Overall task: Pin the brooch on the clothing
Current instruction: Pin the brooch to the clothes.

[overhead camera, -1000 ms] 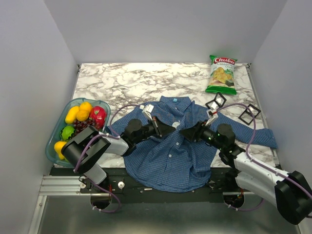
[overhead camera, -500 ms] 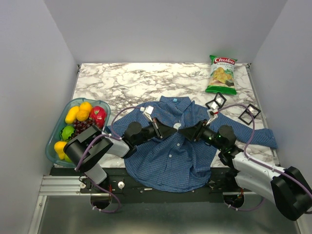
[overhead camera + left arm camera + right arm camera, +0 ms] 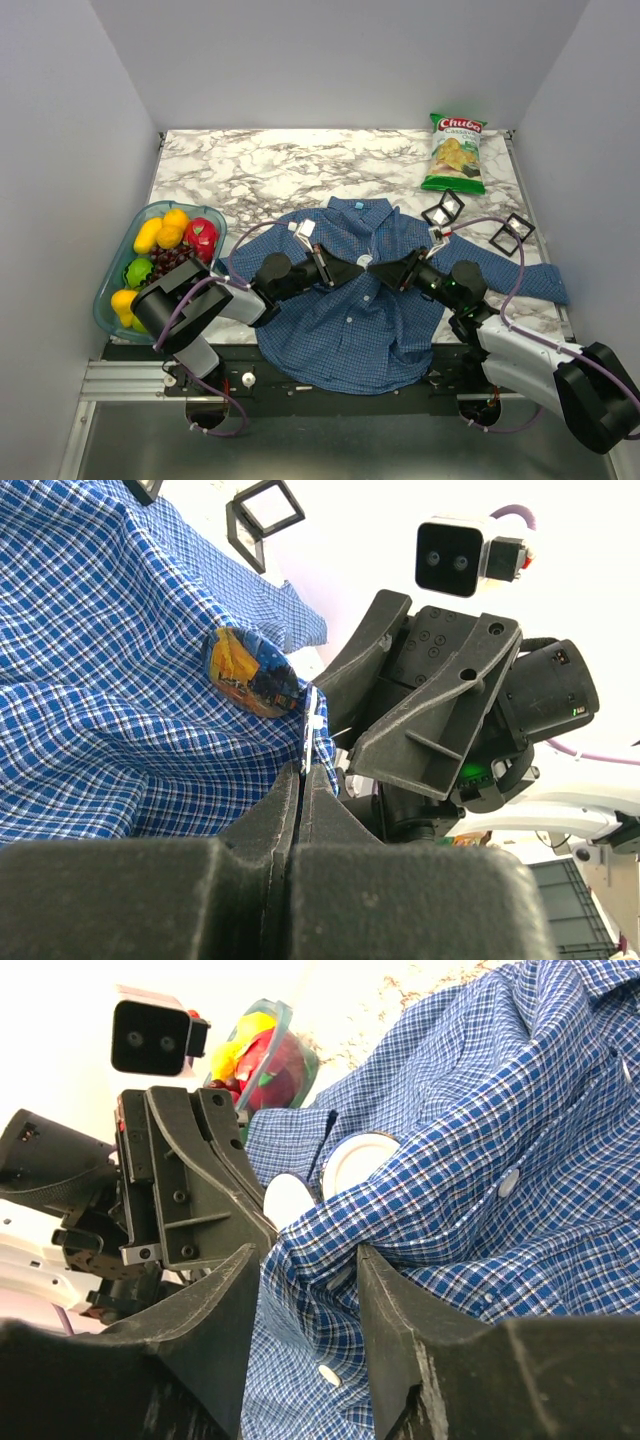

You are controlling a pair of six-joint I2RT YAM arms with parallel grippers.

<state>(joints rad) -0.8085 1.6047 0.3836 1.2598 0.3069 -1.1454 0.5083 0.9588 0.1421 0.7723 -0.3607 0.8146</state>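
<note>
Marbled bench (image 3: pixel 260 160), grey walls (image 3: pixel 330 60); blue checked shirt (image 3: pixel 350 330) at near edge. Left pincer (image 3: pixel 302 785) shut, right pincer (image 3: pixel 305 1270) half-open astride fold.

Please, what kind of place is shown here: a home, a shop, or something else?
Probably a robot test booth, not a home: plain grey walls enclose a marble-patterned table, and unrelated props lie on it: a shirt, a fruit tray, a chips bag.

Top camera looks down from behind; close wrist cameras face each other over the shirt (image 3: pixel 350 330).
</note>
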